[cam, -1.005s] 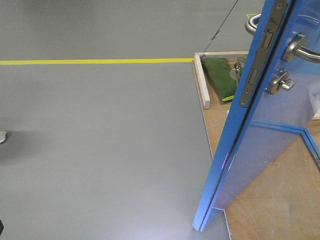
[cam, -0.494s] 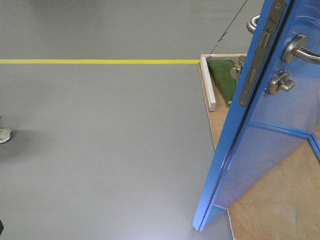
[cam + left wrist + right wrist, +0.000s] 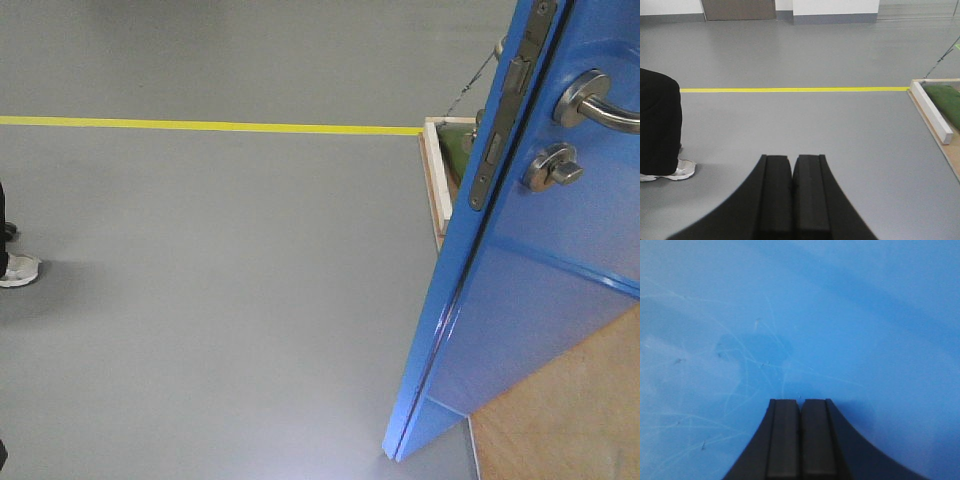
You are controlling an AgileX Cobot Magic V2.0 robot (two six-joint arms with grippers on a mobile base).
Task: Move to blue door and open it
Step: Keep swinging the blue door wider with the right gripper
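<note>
The right fingers [image 3: 782,440] are clenched together with nothing between them. Their tips sit close against the glossy face of the blue door [image 3: 520,300]; whether they touch it I cannot tell. The left fingers [image 3: 776,195] are likewise pressed together and empty, pointing out over the grey floor [image 3: 220,300] towards the yellow line [image 3: 200,126].

The door stands at the right of the scene, partly open, with its latch edge facing left and its lever handle [image 3: 590,100] high on the right. The step in hand looks like pushing the panel wider. That calls for a steady, flat press that follows the arc of the swing, so the tips do not skid on the slick paint. A person's shoe [image 3: 18,270] shows at the far left, well apart from the door.
</note>
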